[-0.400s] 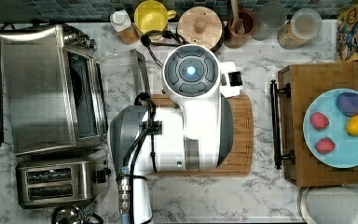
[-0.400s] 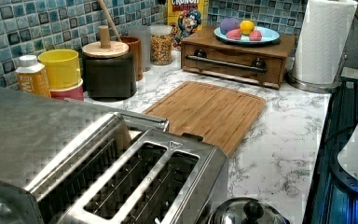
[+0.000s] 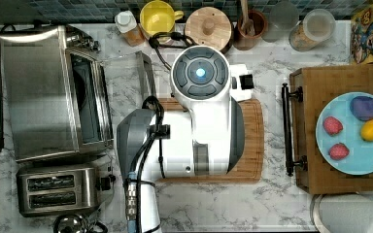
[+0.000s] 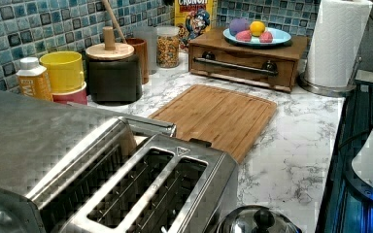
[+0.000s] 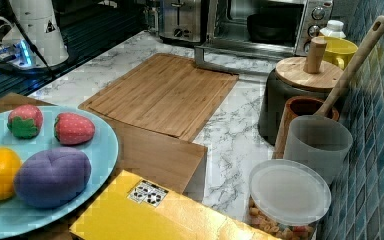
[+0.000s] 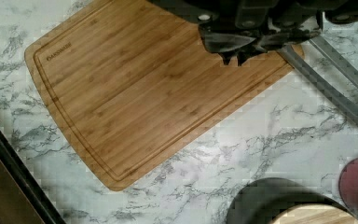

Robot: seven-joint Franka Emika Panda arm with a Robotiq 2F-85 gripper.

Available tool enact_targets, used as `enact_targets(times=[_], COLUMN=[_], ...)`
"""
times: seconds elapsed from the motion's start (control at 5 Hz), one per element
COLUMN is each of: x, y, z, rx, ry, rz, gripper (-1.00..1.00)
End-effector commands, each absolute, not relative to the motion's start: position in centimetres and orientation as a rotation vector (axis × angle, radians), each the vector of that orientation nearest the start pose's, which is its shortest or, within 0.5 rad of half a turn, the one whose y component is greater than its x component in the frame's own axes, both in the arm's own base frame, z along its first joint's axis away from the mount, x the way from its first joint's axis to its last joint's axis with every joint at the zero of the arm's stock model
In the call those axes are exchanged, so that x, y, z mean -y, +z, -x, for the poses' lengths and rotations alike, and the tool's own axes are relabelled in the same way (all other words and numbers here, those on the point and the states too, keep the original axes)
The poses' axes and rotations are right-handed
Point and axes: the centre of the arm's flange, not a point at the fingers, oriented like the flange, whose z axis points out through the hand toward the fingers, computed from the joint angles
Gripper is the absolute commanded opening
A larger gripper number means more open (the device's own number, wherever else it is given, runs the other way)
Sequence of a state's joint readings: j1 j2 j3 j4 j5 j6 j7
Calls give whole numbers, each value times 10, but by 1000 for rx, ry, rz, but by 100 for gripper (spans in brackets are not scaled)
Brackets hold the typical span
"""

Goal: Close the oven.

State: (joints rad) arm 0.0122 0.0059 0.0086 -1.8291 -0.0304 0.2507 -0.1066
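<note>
gripper (image 6: 235, 55) seen from the wrist view: the two dark fingertips (image 6: 227, 57) sat nearly together, narrow gap at most, nothing between them. it hung over the edge of the bamboo cutting board (image 6: 135, 88), close to the oven door's bar handle (image 6: 335, 79); contact with either could not be told.

arm (image 3: 201, 114) in the top view: white body stretched over the cutting board, round blue-lit cap uppermost, grey joint and cable bundle running down toward the top view's bottom edge.

oven (image 3: 43, 92): brushed steel, at the top view's left on the marble counter (image 3: 272, 204). door (image 3: 126, 73) hung open, swung out toward the arm, dark cavity exposed. in the right view the oven stood at the far end of the counter, door down, knobs on its right panel.

two-slot toaster (image 3: 60, 189) stood just beside the oven, below it in the top view.

wooden drawer box (image 4: 245, 60) carried a light blue plate (image 4: 277, 38) of toy fruit.

writing: cereal box (image 4: 192, 19) read "crunch"; cutting board bore a small stamped brand near one corner, not legible.
</note>
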Motion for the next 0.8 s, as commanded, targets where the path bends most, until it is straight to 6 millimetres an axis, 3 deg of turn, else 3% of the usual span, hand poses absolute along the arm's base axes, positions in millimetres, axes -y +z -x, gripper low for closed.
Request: enact_targets(times=[0.2, 0.4, 0.6, 0.8], x=[21, 35, 45, 54], y=[487, 463, 451, 442], z=[-585, -599, -598, -591], rx=[-453, -237, -1, 118], ry=[35, 18, -88, -141], rz=[2938, 2882, 2771, 2617], gripper=[-100, -100, -100, -100])
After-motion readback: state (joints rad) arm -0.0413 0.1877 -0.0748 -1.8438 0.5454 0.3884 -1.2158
